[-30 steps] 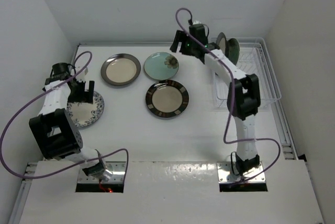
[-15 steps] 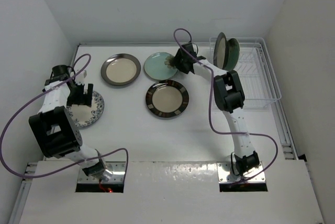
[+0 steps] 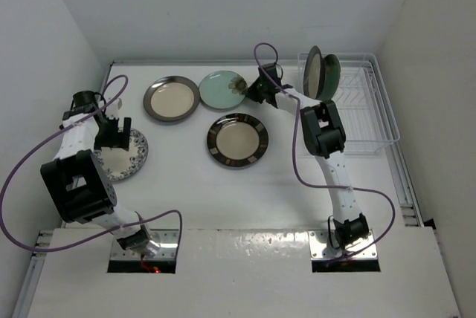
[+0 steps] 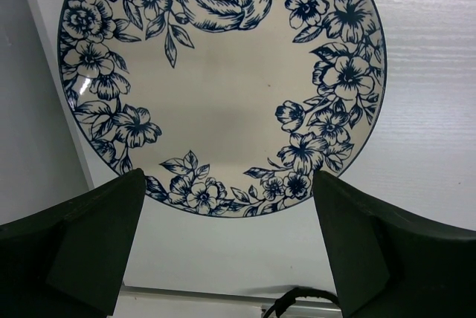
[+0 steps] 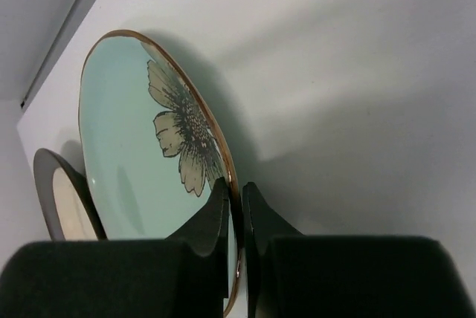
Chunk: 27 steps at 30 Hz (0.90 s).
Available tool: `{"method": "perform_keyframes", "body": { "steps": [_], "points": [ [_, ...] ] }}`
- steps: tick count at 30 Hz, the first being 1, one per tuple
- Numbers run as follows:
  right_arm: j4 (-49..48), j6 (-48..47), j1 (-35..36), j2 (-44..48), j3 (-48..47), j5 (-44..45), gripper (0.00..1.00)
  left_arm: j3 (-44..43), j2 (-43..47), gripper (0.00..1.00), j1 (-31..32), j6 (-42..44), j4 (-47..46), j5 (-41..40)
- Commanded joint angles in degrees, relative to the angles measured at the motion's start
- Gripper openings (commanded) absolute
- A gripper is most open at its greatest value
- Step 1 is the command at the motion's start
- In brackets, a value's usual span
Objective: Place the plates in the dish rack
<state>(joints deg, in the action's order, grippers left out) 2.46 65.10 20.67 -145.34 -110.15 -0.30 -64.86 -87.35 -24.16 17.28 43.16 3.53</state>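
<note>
White walls [image 3: 223, 6] close in a white table [image 3: 282, 199] on its left, back and right sides. The rack [image 3: 372, 121], white wire, sits in the far right corner.

Two plates [image 3: 318, 71] stand upright on edge at the rack's left end, touching each other. The other four lie out on the table:
- Just left of the rack: mint plate [image 3: 223, 89].
- Left again: grey-rimmed plate [image 3: 172, 98].
- Left of the rack and nearer the arm bases: brown-rimmed plate [image 3: 237, 140].
- Farthest from the rack, by the left wall: blue-white plate [image 3: 123, 156].

The right gripper [image 5: 236, 206] is clamped on the mint plate's rim, on the rack side. The left gripper [image 4: 227, 184] hangs over the blue-white plate, jaws spread wide, holding nothing.
</note>
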Motion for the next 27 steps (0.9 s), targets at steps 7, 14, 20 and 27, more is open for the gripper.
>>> {"method": "perform_keyframes", "body": {
  "steps": [7, 14, 20, 27],
  "points": [
    [-9.0, -10.9, -0.8, 13.2, 12.6, 0.6, 0.00, -2.3, 1.0, 0.99, -0.7, -0.8, -0.1, 0.2],
    [-17.3, -19.4, -2.5, 30.3, 16.4, -1.0, 0.00, -2.3, 1.5, 0.99, -0.7, -0.8, -0.1, 2.5],
    [-18.9, -26.2, -3.8, 41.2, 17.3, -3.6, 0.00, -2.8, 1.5, 0.99, -0.7, -0.8, -0.1, 4.3],
    [-16.1, -38.6, -9.5, 56.4, 17.4, 0.1, 0.00, -3.3, 1.5, 0.99, -0.2, -0.2, -0.1, 6.7]
  ]
}}
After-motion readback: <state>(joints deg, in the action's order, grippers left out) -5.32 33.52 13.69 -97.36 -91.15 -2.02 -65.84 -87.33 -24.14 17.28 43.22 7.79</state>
